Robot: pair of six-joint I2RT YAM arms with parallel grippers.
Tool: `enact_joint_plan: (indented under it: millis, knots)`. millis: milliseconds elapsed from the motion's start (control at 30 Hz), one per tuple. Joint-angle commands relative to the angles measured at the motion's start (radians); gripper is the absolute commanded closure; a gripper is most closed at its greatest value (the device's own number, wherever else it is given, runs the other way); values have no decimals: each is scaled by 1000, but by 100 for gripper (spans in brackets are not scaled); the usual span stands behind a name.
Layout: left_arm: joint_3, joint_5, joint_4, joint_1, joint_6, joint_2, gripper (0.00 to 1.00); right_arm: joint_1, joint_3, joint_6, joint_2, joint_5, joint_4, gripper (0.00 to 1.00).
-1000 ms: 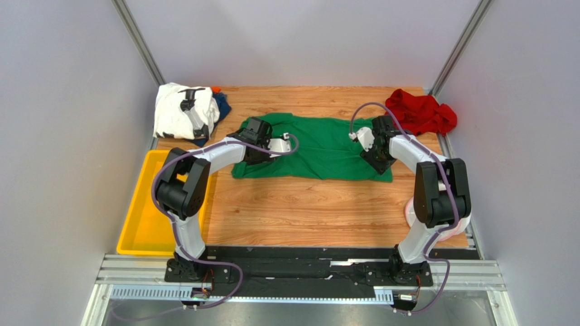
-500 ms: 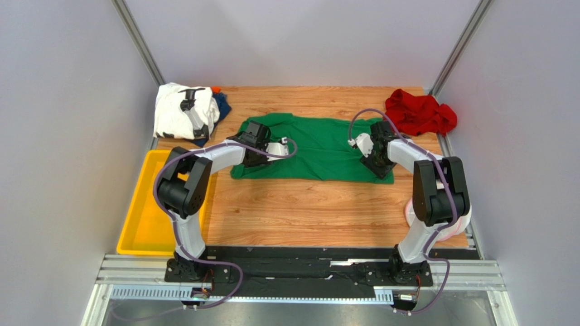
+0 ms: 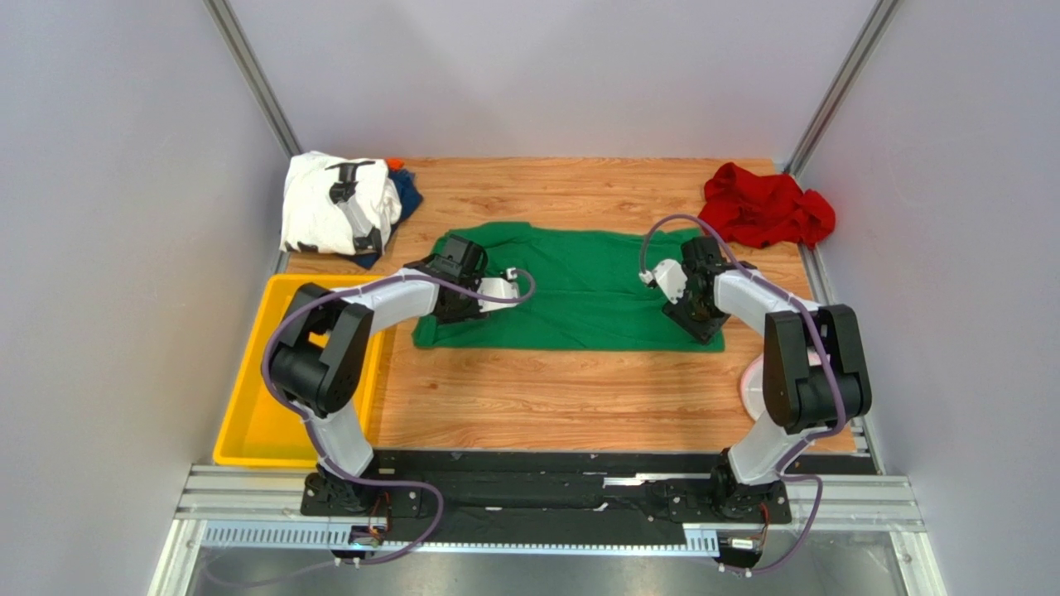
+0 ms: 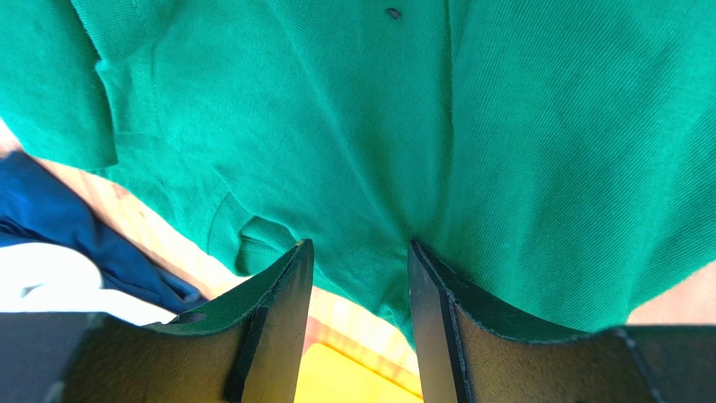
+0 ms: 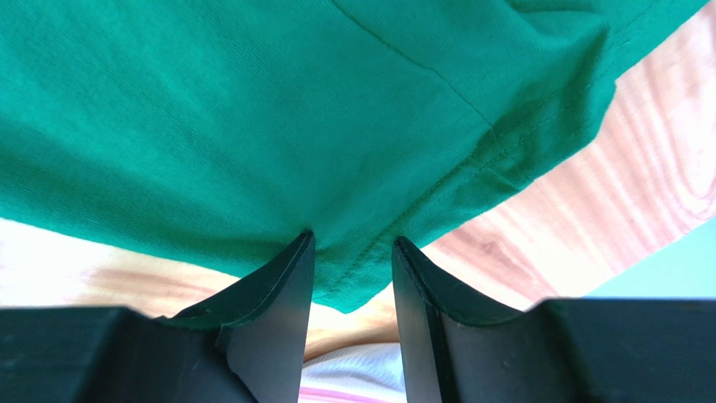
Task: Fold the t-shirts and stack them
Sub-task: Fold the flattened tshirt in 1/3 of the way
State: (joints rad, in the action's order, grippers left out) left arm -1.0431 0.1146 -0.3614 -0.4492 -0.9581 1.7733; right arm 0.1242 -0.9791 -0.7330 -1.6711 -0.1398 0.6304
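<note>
green t-shirt (image 3: 585,283) lies spread flat across the middle of the table (image 3: 560,385), long side running left to right. white t-shirt (image 3: 326,199) with black print sits folded at the far left corner. dark blue t-shirt (image 3: 406,194) shows from under its right side. red t-shirt (image 3: 765,206) is a crumpled heap at the far right corner, apart from the green one.

left gripper (image 4: 360,252): low at the shirt's left end, fingers part open on the green cloth, creases fanning out from the gap. right gripper (image 5: 351,245): low at the right end, part open on the near hem, a tongue of cloth lying between the fingers. one garment, an arm at each end.

judgement: step in hand is sliding the whole green shirt over the table toward the front. task looks early: red shirt not folded, green not yet on the stack.

to do it well:
- slide both ends together, by equal amounts, so the span between is taut but not stretched.
- move the arms in parallel at one pace, or the shirt will skew.
- get the shirt square to the table edge before letting go.
- mind the yellow tray (image 3: 261,410) near the left end; cloth could drag over its rim.
</note>
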Motion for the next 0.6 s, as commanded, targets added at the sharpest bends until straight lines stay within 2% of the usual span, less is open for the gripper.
enact_joint_plan:
  millis: [0, 567]
  knots:
    - [52, 5, -96, -19, 41, -46, 46, 0, 55, -2, 62, 6, 35, 57]
    - [238, 3, -100, -106, 139, -213, 46, 0, 189, 18, 243, 25, 63, 57]
